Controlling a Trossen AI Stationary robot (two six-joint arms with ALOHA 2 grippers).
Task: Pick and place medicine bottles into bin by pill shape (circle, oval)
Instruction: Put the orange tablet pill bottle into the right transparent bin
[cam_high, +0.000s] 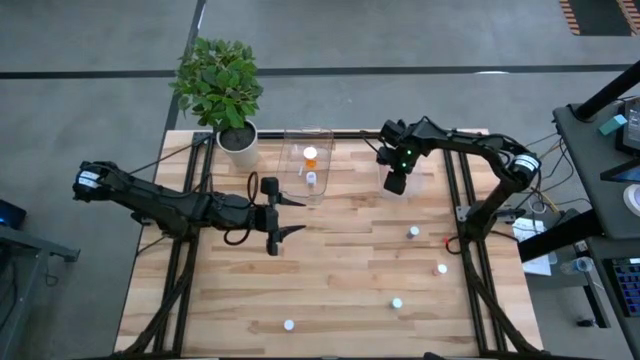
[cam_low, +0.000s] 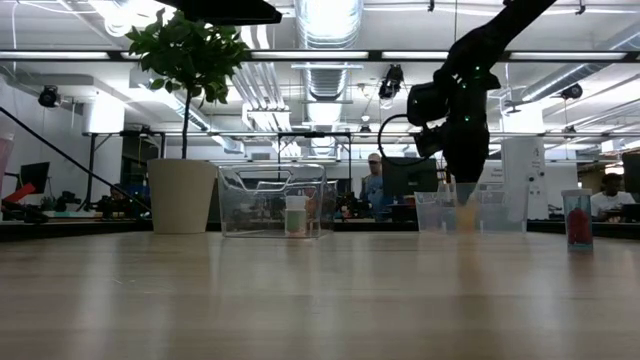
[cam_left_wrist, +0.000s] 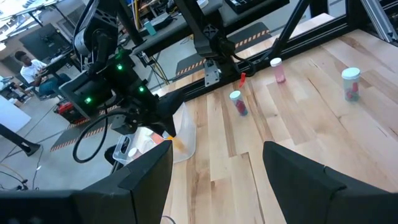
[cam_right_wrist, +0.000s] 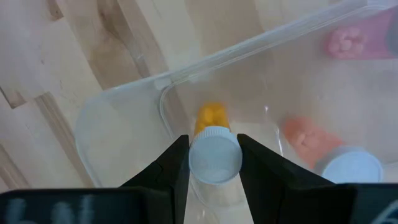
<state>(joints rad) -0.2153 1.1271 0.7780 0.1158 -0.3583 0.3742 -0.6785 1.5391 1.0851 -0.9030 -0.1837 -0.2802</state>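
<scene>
My right gripper (cam_high: 397, 182) is shut on a small bottle (cam_right_wrist: 213, 146) with a white cap and orange pills, over the right clear bin (cam_high: 418, 172). That bin holds a pink-filled bottle (cam_right_wrist: 356, 34) and a white-capped bottle with pinkish pills (cam_right_wrist: 339, 163). The left clear bin (cam_high: 307, 165) holds a white-capped orange bottle (cam_high: 310, 155) and a white one (cam_high: 312, 180). My left gripper (cam_high: 292, 216) is open and empty near the table's middle. Several bottles stand loose on the table's near right, among them one (cam_high: 413, 232) and another (cam_high: 397, 302). My right gripper pinches the bottle's white cap (cam_right_wrist: 214, 160) between its two fingers (cam_right_wrist: 177, 165), which come from above and point down. The bottle hangs upright below them, its orange-filled body (cam_right_wrist: 211, 117) inside the right bin's rim (cam_right_wrist: 163, 93). I cannot tell whether it touches the bin's floor.
A potted plant (cam_high: 225, 90) stands at the far left corner, beside the left bin. More bottles stand at the near edge (cam_high: 289, 324) and near the right frame (cam_high: 441, 268). People show in the room beyond the table (cam_low: 373, 180).
</scene>
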